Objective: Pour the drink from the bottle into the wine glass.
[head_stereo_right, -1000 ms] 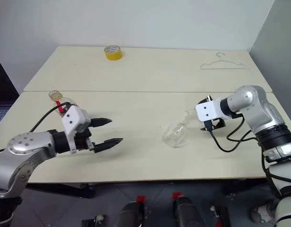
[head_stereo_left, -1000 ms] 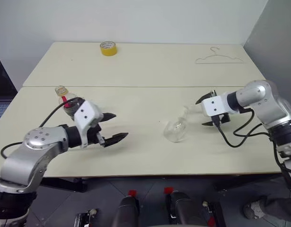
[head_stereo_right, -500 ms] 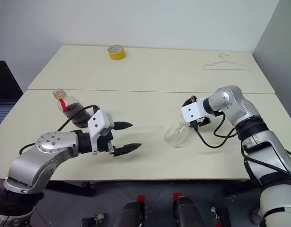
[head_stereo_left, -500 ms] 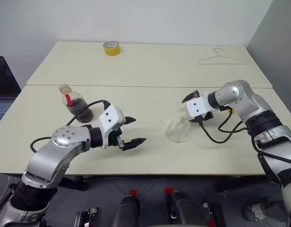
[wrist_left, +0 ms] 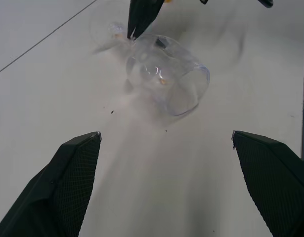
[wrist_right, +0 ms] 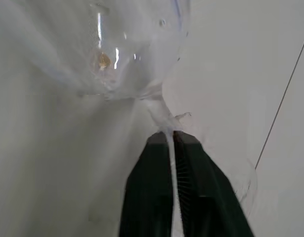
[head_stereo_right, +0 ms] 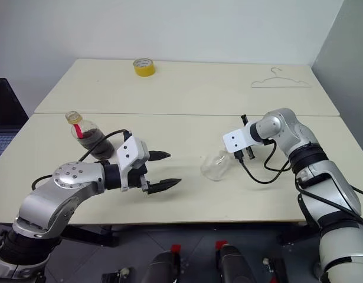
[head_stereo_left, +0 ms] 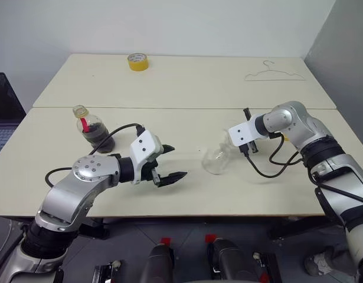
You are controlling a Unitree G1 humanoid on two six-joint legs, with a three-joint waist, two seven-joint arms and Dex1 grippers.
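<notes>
Wine glass (head_stereo_left: 218,159): on its side mid-desk (head_stereo_left: 187,88), nearer the front edge | right claw (wrist_right: 172,140): pinched closed on the glass stem | left claw (head_stereo_left: 169,163): spread wide, holding nothing, above the desk | bottle (head_stereo_left: 94,130): upright, dark drink (head_stereo_left: 100,136) inside, toward the left edge

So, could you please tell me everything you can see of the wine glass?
The wine glass is clear, empty and looks like glass or plastic, with a round bowl, thin stem and flat foot. It lies on its side on the cream table, mouth toward the robot. The right gripper is shut on its stem.
</notes>
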